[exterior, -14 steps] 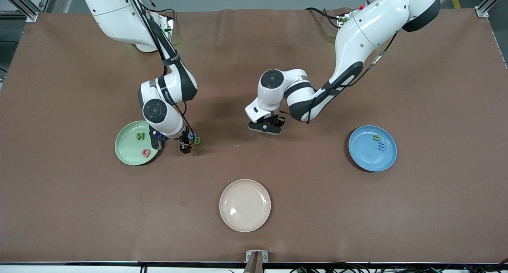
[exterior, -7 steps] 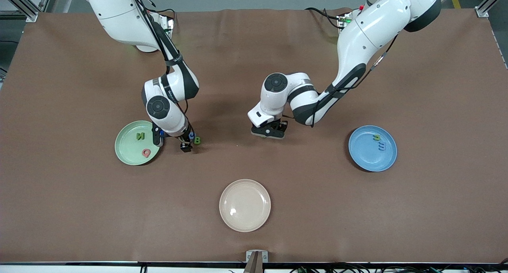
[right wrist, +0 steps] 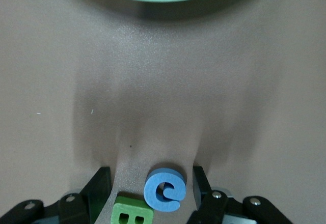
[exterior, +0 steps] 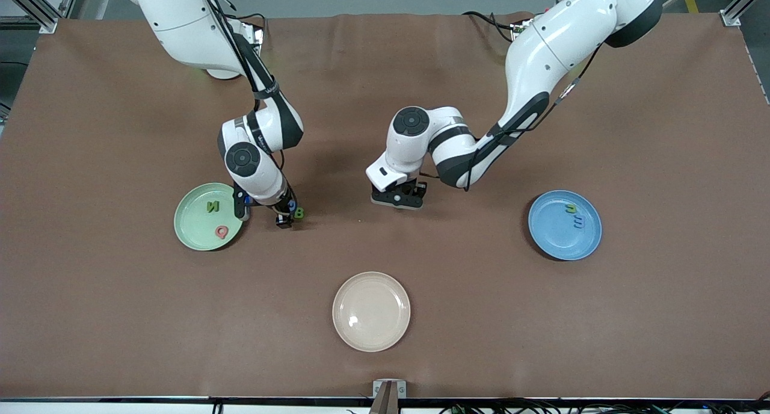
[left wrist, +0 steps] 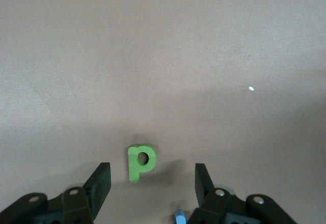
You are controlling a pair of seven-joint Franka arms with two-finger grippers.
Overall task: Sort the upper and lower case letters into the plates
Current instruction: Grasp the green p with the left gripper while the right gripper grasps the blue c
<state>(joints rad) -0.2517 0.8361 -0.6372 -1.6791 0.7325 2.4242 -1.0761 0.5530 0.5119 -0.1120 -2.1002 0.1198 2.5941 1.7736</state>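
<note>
Nearest the front camera, a cream-beige plate (exterior: pixel 371 311) is seen on the brown worktop (exterior: pixel 541 330), bare inside. Farther from the camera, toward the left arm's end, the blue plate (exterior: pixel 550 239) is found with a green letter (exterior: pixel 571 209) and a blue letter (exterior: pixel 579 222) lying in it. Toward the right arm's end, the pale green plate (exterior: pixel 191 228) is seen carrying a green N (exterior: pixel 213 206) and a red letter (exterior: pixel 222 231).

Just beside that plate, the right hand (exterior: pixel 283 216) is lowered to the worktop, its fingers (right wrist: pixel 100 187) spread around a blue e (right wrist: pixel 164 189) and a green B (right wrist: pixel 131 214); whether either piece is touched cannot be told from the wrist view.

Near the middle of the worktop, the left hand (exterior: pixel 397 198) is held low, its fingers (left wrist: pixel 100 179) spread with a green p (left wrist: pixel 138 162) lying flat between them and apart from both. A small blue piece (left wrist: pixel 179 217) is glimpsed beside one finger, perhaps another letter.
</note>
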